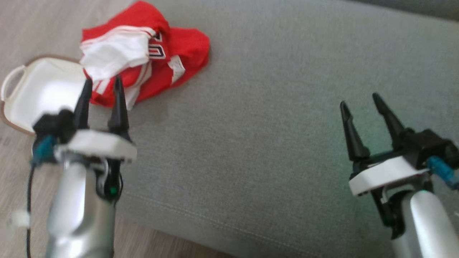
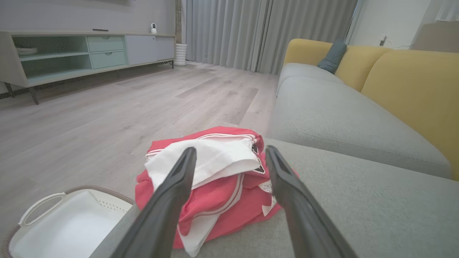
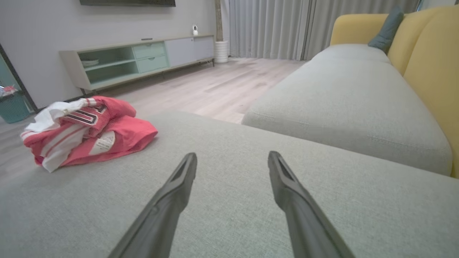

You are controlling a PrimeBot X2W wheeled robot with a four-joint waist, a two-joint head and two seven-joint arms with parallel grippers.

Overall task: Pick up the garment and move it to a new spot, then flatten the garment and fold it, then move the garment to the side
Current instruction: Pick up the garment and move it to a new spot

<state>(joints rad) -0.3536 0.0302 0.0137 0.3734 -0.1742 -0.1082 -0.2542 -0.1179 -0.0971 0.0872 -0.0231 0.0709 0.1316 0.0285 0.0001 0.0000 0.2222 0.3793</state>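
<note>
The left gripper [image 1: 102,82] has its two dark fingers spread, holding nothing, and points at the garment [image 1: 143,53]. In the head view the fingertips overlap the heap's near edge, and in the left wrist view the heap shows between and beyond the fingers. Whether they touch the cloth I cannot tell. The right gripper [image 1: 359,100] is spread as well and empty, over bare grey seat [image 1: 269,136], well apart from the garment. The garment is a crumpled heap at the seat's far left corner, close to the edge. It is red, with a loose white fold bunched on top and narrow white stripes running along its red panels. A patch of black-outlined lettering shows near the middle of the heap, partly hidden by folds and not readable. A small white label with print lies on its right side. One white-striped flap hangs toward the seat's edge. Just beside that edge, down on the wood floor [image 1: 43,21], stands a white basket [image 1: 14,104] with a loop handle.
</note>
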